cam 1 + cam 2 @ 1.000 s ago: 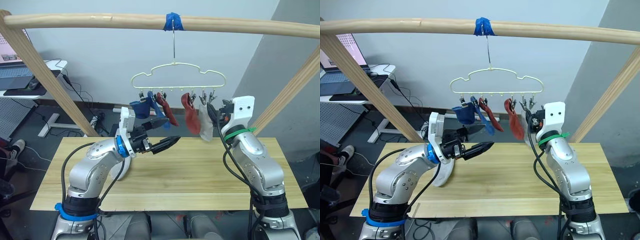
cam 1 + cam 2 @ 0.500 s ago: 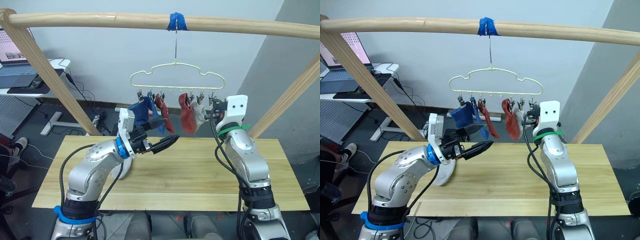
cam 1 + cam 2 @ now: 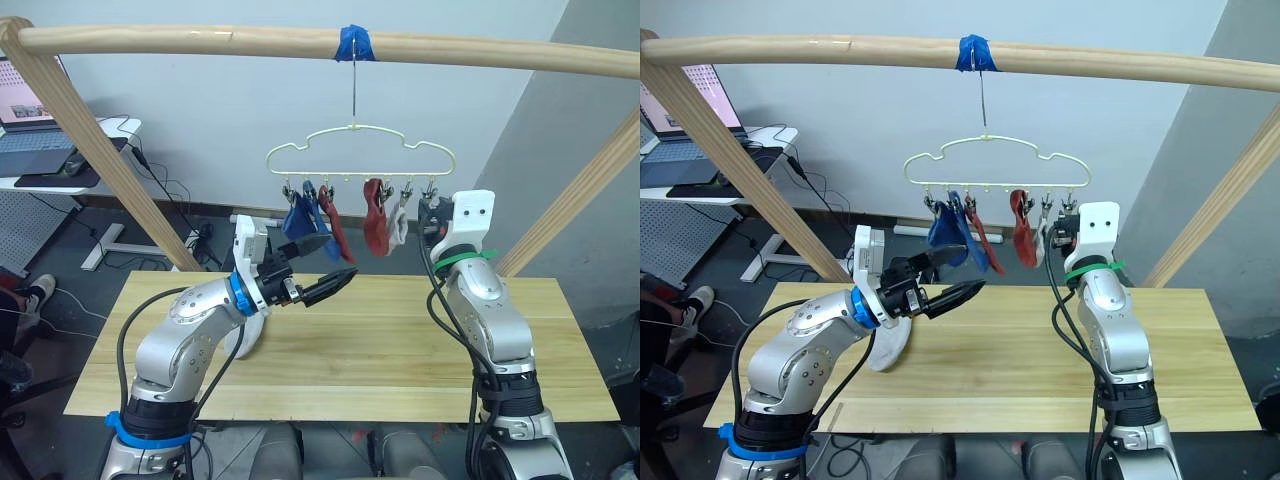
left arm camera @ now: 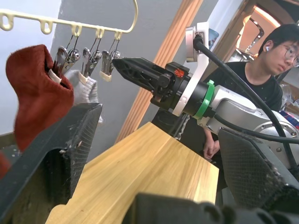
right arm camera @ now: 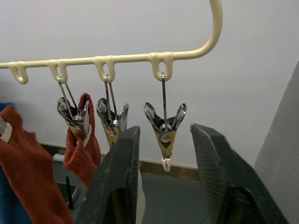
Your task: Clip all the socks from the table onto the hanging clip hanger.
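The pale yellow clip hanger (image 3: pixel 360 150) hangs from a blue-taped spot on the pole. Clipped to it are two blue socks (image 3: pixel 298 215), two rust red socks (image 3: pixel 335 225) (image 3: pixel 375 222) and a light grey sock (image 3: pixel 399 224). Another pale grey sock (image 3: pixel 246 335) lies on the table (image 3: pixel 400 350) under my left forearm. My left gripper (image 3: pixel 325 266) is open and empty, hovering over the table just below the blue socks. My right gripper (image 5: pixel 164 130) is open at the hanger's right end. Its fingers (image 5: pixel 117 182) stand either side of an empty metal clip (image 5: pixel 163 123).
A thick wooden pole frame (image 3: pixel 200 40) crosses overhead, its slanted legs running down on both sides of the table. A desk with a laptop (image 3: pixel 40 150) stands at the far left. A person (image 4: pixel 275 51) sits beyond the table's right end.
The right gripper is still at the hanger's right-end clips. The grey sock, hanging long before, now hangs shorter. Hanger and socks have swung slightly to the right. The left arm has hardly moved.
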### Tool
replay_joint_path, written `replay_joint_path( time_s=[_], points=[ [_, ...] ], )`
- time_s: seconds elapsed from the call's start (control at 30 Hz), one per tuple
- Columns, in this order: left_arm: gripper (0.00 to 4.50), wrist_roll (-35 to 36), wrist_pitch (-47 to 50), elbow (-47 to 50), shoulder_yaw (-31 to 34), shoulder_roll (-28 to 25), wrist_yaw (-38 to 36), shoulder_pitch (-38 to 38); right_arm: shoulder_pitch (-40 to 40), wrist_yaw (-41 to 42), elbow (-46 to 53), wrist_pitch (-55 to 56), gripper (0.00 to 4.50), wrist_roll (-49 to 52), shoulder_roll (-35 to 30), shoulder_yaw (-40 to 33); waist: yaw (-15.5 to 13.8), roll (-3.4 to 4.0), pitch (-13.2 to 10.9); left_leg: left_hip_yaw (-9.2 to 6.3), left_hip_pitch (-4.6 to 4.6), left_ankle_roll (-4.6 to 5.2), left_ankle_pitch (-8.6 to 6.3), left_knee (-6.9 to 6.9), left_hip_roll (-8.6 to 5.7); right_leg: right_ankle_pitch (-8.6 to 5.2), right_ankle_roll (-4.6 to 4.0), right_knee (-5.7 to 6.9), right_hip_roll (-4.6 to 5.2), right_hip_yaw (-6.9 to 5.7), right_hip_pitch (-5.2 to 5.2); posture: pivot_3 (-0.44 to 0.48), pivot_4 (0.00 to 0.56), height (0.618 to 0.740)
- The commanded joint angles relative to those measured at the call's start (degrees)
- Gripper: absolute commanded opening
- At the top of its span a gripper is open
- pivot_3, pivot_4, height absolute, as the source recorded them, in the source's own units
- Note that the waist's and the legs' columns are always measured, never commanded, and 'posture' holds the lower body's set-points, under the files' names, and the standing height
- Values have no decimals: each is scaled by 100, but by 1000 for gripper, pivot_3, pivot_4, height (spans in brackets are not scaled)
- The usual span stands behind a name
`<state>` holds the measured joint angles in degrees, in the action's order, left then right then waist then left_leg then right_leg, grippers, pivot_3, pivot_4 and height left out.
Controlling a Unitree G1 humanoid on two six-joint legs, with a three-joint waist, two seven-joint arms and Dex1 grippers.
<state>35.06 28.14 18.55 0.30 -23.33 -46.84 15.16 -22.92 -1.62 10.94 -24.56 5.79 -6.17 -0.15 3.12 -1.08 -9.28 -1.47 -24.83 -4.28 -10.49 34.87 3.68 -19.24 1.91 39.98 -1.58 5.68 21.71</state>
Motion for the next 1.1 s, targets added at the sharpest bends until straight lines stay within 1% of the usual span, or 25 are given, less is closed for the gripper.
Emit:
replay_joint_path(
  time_s=[0.03, 0.4, 1.1],
  points=[
    [4500, -31, -136, 69, -39, -1, -21, 4, -17, -31, 156, 28, 1565, -30, 46, -109, 0, 0, 0, 0, 0, 0, 0, 0, 0, 0, 0, 0, 0, 0, 0, 18, 161, 740],
    [4500, -72, -175, 75, -112, 20, 3, 31, -291, -94, -268, 245, 1565, -152, 212, -132, 0, 1, -1, 1, 0, 0, 0, 0, 0, 2, -3, 0, 0, 1, 1, 18, 160, 740],
    [4500, -108, -170, 148, -141, 22, 97, 70, -697, -75, -784, 506, 1565, -171, 285, -122, -3, 1, -1, 0, 0, 0, 0, -1, 0, 3, -6, 0, 0, 0, 1, 33, 150, 740]
  ],
)
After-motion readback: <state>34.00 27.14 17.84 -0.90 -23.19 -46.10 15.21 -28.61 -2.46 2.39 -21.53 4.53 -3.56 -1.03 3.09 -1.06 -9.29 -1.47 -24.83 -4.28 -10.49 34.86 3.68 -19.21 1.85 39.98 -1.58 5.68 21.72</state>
